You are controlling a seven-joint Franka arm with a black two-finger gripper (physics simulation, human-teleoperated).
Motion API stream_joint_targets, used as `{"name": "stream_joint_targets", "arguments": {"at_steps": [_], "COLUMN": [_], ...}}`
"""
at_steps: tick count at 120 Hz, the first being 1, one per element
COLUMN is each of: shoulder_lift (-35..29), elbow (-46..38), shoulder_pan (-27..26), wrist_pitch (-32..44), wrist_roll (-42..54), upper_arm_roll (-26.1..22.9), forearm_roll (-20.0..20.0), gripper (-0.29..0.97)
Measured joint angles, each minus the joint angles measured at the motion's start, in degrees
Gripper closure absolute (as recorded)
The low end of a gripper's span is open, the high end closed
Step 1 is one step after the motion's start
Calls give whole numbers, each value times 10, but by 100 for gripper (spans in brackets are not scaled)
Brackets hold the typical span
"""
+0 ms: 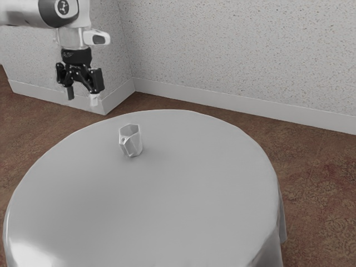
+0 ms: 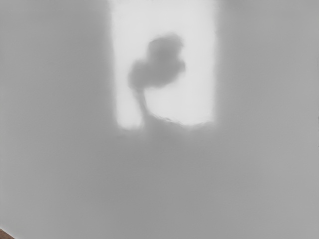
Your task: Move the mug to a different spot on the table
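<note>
A small white faceted mug [image 1: 130, 140] stands upright on the round table [image 1: 183, 211], toward its far left part in the exterior view. My black gripper [image 1: 82, 98] hangs high above the table's far left edge, up and to the left of the mug and well apart from it. Its fingers [image 1: 95, 100] are spread and hold nothing. In the wrist view I look down on the pale tablecloth [image 2: 259, 149], where a bright patch [image 2: 199, 59] carries a dark shadow [image 2: 157, 64] of my hand.
The table is covered by a white cloth that drapes over its rim [image 1: 278, 211]. Brown carpet [image 1: 317, 183] surrounds it. A speckled wall with a white baseboard [image 1: 250, 103] runs behind, with a corner [image 1: 105, 103] just under my hand.
</note>
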Motion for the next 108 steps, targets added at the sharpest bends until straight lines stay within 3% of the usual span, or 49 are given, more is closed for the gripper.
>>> {"name": "stream_joint_targets", "arguments": {"at_steps": [36,65,81,108], "shoulder_lift": [-16,-136,-154,-136], "elbow": [-1,-230,-334,-407], "shoulder_pan": [-2,-3,-2,-2], "wrist_pitch": [78,167,261,435], "wrist_roll": [11,-15,-25,-29], "upper_arm_roll": [-1,0,10,14], "forearm_roll": [-5,1,12,21], "gripper": [0,0,0,0]}}
